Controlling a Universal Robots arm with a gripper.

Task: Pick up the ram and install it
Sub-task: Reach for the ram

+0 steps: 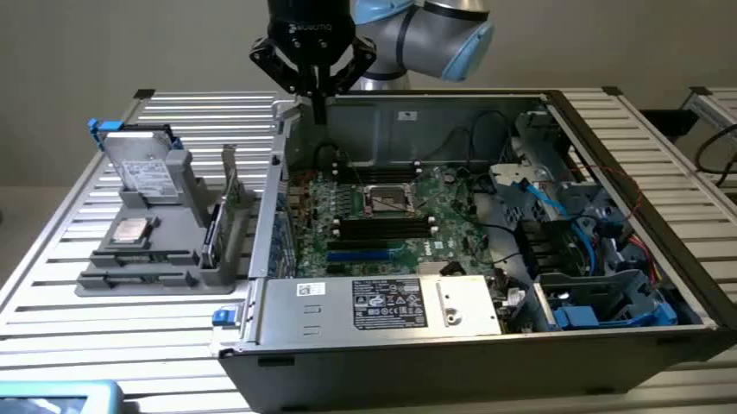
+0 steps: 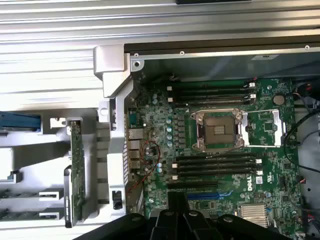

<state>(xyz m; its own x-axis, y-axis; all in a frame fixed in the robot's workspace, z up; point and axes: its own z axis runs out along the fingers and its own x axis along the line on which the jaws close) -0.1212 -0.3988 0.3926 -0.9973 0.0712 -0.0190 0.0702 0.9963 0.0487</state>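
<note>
The gripper point(image 1: 314, 103) hangs over the open computer case point(image 1: 461, 341) at a far corner, fingers pressed together and empty; the ram point(image 1: 214, 231) stands in the grey holder point(image 1: 138, 280) beside the case

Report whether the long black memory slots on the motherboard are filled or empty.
Empty. The black slots on both sides of the processor socket show bare grooves, with no green stick seated in any of them.
</note>
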